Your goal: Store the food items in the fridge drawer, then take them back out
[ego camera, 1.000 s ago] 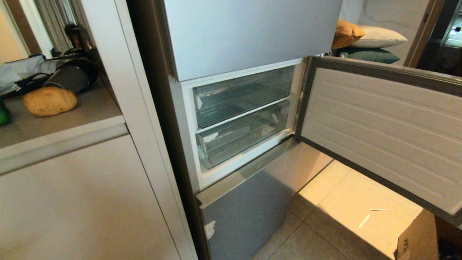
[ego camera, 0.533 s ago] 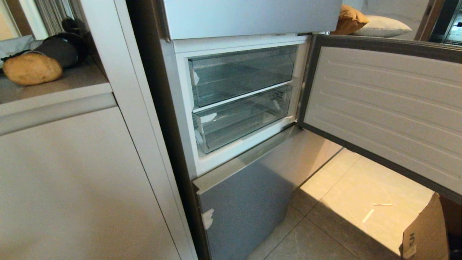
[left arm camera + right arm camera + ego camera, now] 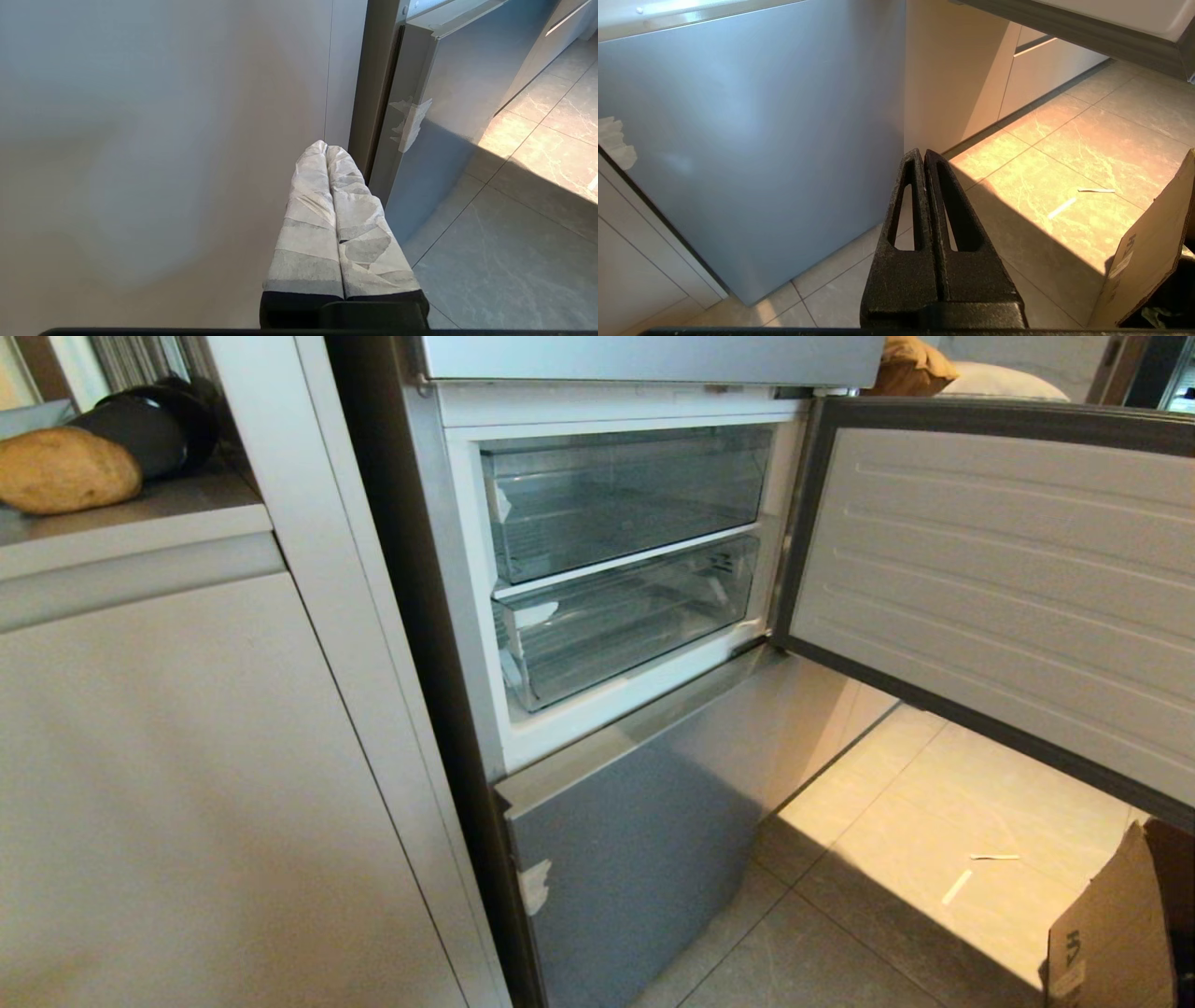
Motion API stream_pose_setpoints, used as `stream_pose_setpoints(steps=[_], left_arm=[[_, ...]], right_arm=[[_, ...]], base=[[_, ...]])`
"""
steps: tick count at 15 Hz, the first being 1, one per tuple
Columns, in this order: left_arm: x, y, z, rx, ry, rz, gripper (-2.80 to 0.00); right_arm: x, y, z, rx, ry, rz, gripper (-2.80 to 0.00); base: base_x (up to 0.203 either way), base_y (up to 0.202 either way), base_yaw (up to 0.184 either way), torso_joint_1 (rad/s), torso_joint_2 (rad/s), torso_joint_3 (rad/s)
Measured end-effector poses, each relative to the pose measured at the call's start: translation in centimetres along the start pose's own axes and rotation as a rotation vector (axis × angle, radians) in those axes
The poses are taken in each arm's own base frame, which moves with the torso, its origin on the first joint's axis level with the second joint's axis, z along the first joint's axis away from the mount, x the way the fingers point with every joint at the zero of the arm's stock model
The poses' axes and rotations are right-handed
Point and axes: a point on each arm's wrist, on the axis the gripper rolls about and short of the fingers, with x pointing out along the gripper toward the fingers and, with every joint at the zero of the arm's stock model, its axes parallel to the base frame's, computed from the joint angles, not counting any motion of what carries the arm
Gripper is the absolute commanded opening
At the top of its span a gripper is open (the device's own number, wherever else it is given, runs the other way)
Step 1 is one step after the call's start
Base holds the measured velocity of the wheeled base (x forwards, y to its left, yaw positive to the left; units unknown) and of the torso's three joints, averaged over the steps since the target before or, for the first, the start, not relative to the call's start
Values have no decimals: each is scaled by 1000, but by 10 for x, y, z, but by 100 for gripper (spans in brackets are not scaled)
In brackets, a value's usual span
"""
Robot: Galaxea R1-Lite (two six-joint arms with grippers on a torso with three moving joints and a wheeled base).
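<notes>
While both pincers (image 3: 326,148) (image 3: 923,154) sit clenched and empty, one potato (image 3: 63,469), two clear drawers (image 3: 624,621), one open door (image 3: 999,588).

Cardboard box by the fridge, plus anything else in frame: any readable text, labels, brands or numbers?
Cardboard box: dark printed marks on its flap, seen in the head and right wrist views, partial and too blurred to read.
Lower fridge door: torn white sticker remnant, no text visible.
Clear drawers: white sticker scraps on the fridge drawer and the one above, nothing readable.
No other text in view.
</notes>
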Motion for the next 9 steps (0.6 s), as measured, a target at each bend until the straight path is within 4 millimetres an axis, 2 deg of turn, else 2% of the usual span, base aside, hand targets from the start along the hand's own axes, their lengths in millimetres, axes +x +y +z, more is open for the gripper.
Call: stream_pose_setpoints(steps=[7,8,9], left_arm=[[0,0,0,0,0,0,-280],[0,0,0,0,0,0,-280],[0,0,0,0,0,0,-280]], right_arm=[[0,0,1,-29,-4,5,-280],[-1,0,4,-28,-4,3,-280],[-4,0,15,-24,-38,2,-280]], base=[[0,0,0,0,0,0],[0,0,0,0,0,0],[0,0,0,0,0,0]])
